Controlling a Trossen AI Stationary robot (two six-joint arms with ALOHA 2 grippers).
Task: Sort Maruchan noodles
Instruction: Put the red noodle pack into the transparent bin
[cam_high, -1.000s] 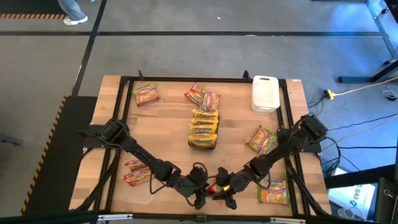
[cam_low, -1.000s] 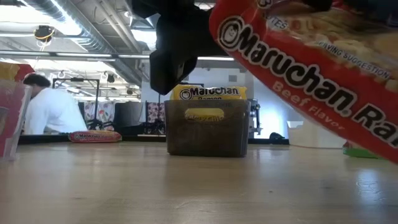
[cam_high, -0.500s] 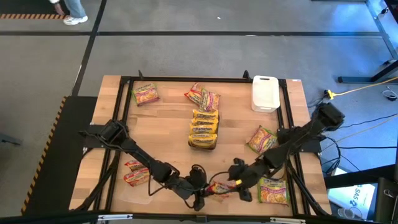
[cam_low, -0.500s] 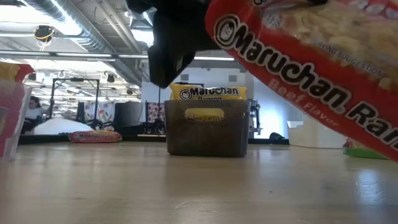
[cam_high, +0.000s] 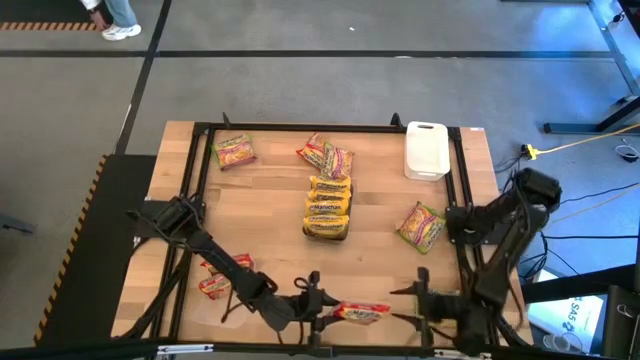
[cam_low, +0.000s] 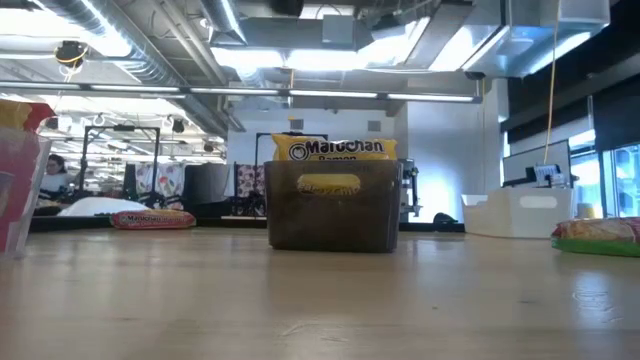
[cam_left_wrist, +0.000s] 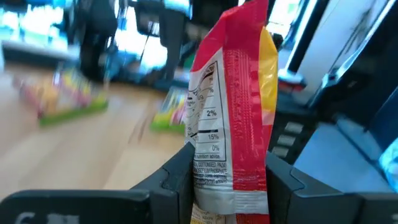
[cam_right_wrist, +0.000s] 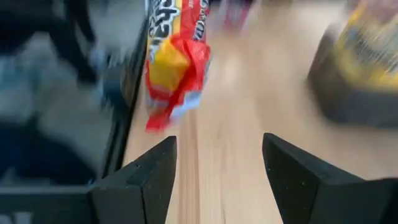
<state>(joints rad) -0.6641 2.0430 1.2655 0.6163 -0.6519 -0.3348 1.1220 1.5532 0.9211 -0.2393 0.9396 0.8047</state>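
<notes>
Bright overhead light, blurred wrist views

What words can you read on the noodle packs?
"Maruchan Ramen": on the yellow packet standing in the dark tray, low view.
"2%", "15%", "0%": on the red packet held in the left tool.
Most other words are too blurred or small to read.
</notes>
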